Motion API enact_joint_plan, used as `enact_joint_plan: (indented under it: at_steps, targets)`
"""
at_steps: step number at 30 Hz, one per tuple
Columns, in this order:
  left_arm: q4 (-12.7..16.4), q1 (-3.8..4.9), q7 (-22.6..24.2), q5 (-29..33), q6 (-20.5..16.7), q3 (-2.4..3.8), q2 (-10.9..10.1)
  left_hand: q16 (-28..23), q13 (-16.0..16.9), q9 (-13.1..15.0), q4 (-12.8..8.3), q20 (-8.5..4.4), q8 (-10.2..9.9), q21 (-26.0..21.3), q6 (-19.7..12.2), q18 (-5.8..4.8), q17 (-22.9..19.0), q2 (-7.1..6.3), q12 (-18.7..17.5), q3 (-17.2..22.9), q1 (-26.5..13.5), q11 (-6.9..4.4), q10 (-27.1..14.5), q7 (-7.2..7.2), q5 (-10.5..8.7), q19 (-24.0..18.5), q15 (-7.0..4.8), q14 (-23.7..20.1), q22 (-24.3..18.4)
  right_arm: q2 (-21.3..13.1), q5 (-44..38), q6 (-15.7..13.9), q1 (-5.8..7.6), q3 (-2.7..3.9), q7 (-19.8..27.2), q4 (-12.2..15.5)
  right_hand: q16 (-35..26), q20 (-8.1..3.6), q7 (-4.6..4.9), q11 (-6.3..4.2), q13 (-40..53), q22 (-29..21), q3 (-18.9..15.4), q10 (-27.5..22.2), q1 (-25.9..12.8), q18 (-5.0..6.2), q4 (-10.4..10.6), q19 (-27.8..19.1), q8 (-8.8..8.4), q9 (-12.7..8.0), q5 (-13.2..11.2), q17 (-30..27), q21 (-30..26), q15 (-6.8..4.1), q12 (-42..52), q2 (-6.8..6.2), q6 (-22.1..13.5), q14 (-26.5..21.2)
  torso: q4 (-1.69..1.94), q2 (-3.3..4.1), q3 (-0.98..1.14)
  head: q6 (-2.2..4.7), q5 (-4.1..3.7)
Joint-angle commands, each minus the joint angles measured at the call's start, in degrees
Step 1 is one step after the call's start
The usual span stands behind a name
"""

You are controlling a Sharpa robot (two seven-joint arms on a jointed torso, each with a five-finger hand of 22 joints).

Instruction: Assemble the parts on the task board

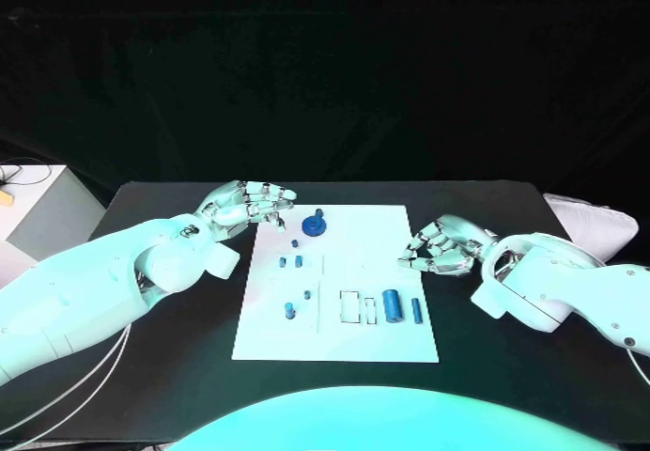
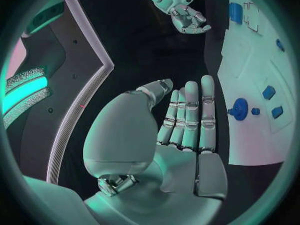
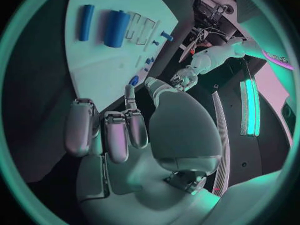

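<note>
Black table (image 1: pixel 162 202) carries the board (image 1: pixel 373 329) mid-table, blue parts (image 1: pixel 392 303) loose on it — though some pegs stand upright in the white plates. Left hand (image 1: pixel 248 204) and right hand (image 1: pixel 441 246) flank it, the left partly open, the right curled shut, both empty; next, I judge, comes a first pick.

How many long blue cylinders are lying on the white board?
2. A thick blue cylinder and a slim blue cylinder lie side by side at the white task board's near right. None seem hidden.

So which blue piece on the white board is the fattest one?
The thick blue cylinder, lying at the board's near end beside a much thinner blue rod. The other blue pieces look slimmer or smaller.
</note>
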Motion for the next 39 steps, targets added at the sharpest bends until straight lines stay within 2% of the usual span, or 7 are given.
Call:
enact_joint_plan:
  at_steps: [1,3,9,17,19,30,39]
  targets:
    - [0.4,-0.28,1.2,0.6,-0.3,0.06,0.0,-0.3,-0.1,-0.1,-0.1,0.02,0.3,-0.4,-0.1,0.85,0.0,0.42,-0.3,-0.3,0.2,0.33,0.2,0.38,-0.01,0.3,0.24,-0.1,-0.1,-0.8,-4.6,5.5,-0.40,-0.04,-5.8,1.2,0.7,-0.20,-0.43,-0.13,8.0,8.6,-1.4,1.9,-1.4,-0.63,0.1,4.0,0.58,0.5,0.4,8.8,1.5,-0.18,0.9,0.26,0.0,4.9,-0.18,-0.22,0.07,0.00,-0.18]
    - [0.5,-0.38,1.2,0.6,-0.3,0.06,0.0,-0.3,-0.1,-0.1,0.0,0.02,0.3,-0.4,-0.1,0.86,0.0,0.49,-0.3,-0.3,0.2,0.32,0.3,0.37,0.00,0.4,0.23,-0.1,-0.1,-1.2,-6.2,5.8,-0.64,-0.07,-7.1,1.8,1.3,-0.26,-0.63,-0.29,9.3,9.5,-2.9,2.6,-2.9,-0.90,0.1,4.2,1.18,0.9,2.3,10.4,3.3,-0.28,1.7,0.49,0.2,5.2,-0.18,-0.20,0.00,0.00,-0.34]
    - [0.7,-0.55,1.2,0.6,-0.1,0.06,-0.1,-0.3,-0.1,-0.1,0.0,0.02,0.3,-0.4,-0.1,0.86,0.0,0.49,-0.3,-0.3,0.2,0.32,0.3,0.37,0.00,0.4,0.23,-0.1,-0.1,-1.2,-9.9,6.1,-1.41,-0.24,-11.2,3.1,1.9,-0.40,-1.02,-0.60,10.5,10.4,-6.8,3.2,-6.4,-1.15,0.2,4.3,2.31,1.6,3.0,11.9,4.9,-0.50,2.4,1.54,0.5,5.5,0.03,-0.11,-0.16,0.00,-0.68]
    - [1.0,-0.60,1.1,0.6,0.0,0.06,-0.2,-0.3,-0.1,-0.1,0.0,0.02,0.3,-0.4,-0.1,0.86,0.0,0.49,-0.3,-0.3,0.2,0.32,0.3,0.37,0.00,0.4,0.23,-0.1,-0.1,0.3,-12.4,6.2,-2.74,-0.40,-14.4,2.9,2.0,-0.41,-1.09,-0.65,10.5,10.6,-9.7,3.1,-7.7,-1.18,0.2,4.2,2.81,2.0,3.1,12.1,5.2,-0.53,2.3,2.32,0.2,5.5,0.02,-0.04,-0.25,0.00,-0.80]
    - [1.1,-0.61,1.1,0.6,0.0,0.06,-0.2,-0.3,-0.1,-0.1,0.0,0.02,0.3,-0.4,-0.1,0.86,0.0,0.49,-0.3,-0.3,0.2,0.32,0.3,0.37,0.00,0.4,0.23,-0.1,-0.1,0.7,-13.0,6.3,-3.11,-0.42,-14.9,2.7,2.0,-0.41,-1.09,-0.65,10.5,10.6,-10.0,3.1,-7.8,-1.18,0.2,4.2,2.86,2.0,3.1,12.1,5.2,-0.53,2.2,2.43,0.2,5.5,-0.01,-0.03,-0.18,0.00,-0.73]
    - [1.1,-0.72,1.0,0.6,0.4,0.07,-0.1,-0.3,-0.1,-0.1,0.1,0.03,0.3,-0.5,0.0,0.85,0.0,0.55,-0.3,-0.3,0.1,0.32,0.3,0.36,0.00,0.4,0.23,0.0,-0.1,3.3,-16.1,7.5,-4.66,-0.47,-16.9,1.3,1.9,-0.39,-1.08,-0.64,10.3,10.7,-11.2,3.0,-8.3,-1.16,0.3,4.2,3.03,2.1,3.1,12.0,5.1,-0.52,2.0,3.25,0.0,5.5,-0.06,0.04,-0.08,0.00,-0.75]
    - [1.1,-0.75,0.9,0.6,0.6,0.07,-0.1,-0.3,-0.1,-0.1,0.1,0.03,0.3,-0.5,0.0,0.85,0.0,0.55,-0.3,-0.3,0.1,0.32,0.3,0.36,0.00,0.4,0.23,0.0,-0.1,5.4,-16.5,7.2,-5.43,-0.48,-17.1,0.2,1.9,-0.38,-1.09,-0.65,10.3,10.7,-11.7,3.0,-8.6,-1.17,0.3,4.2,3.13,2.2,3.4,12.0,5.1,-0.52,1.9,3.61,0.0,5.4,-0.03,0.04,-0.06,0.00,-0.60]
